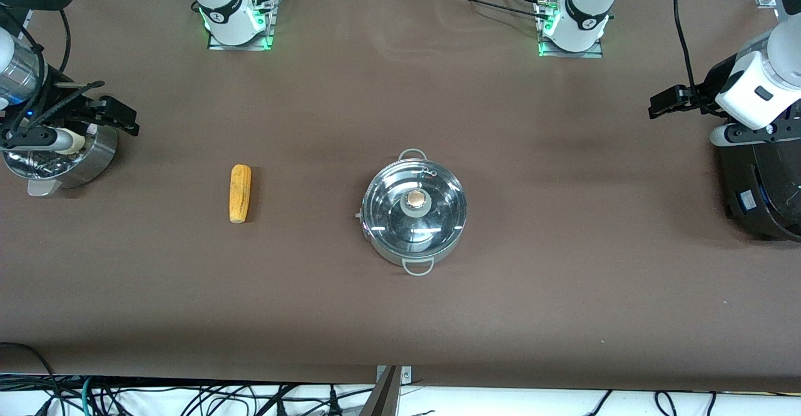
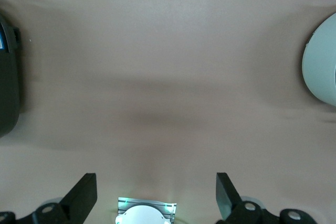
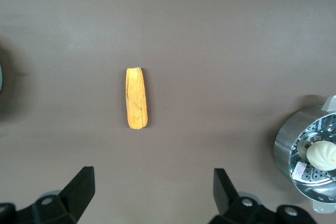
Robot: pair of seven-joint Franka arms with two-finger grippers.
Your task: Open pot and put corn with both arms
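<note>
Nearest to the front camera stands the steel pot (image 1: 414, 211), about in the middle of the brown table (image 1: 563, 291). Its glass lid (image 1: 438, 216) with the tan knob (image 1: 415, 199) is seen to be on it, so the pot is not yet opened. The corn cob (image 1: 240, 193) is lying flat on the table, well apart from the pot, toward the right arm's end, and is touched by nothing.

The right hand (image 1: 116, 114) is held up over the small steel steamer pot (image 1: 81, 156) at the right arm's end of the table. In the right wrist view its fingers (image 3: 79, 190) are spread wide and nothing is held between them; the corn cob (image 3: 136, 98) is seen below, and a pale bun (image 3: 321, 155) is lying in the steamer pot (image 3: 294, 148).

The left hand (image 1: 664, 102) is held up at the left arm's end, beside the big black cooker (image 1: 760, 194). In the left wrist view its fingers (image 2: 81, 196) are also spread wide and empty, with only bare table below.

It is judged that no step of the task is done. The lid is to be lifted off, the corn is to be grasped and carried to the pot, and it is to be put inside.
</note>
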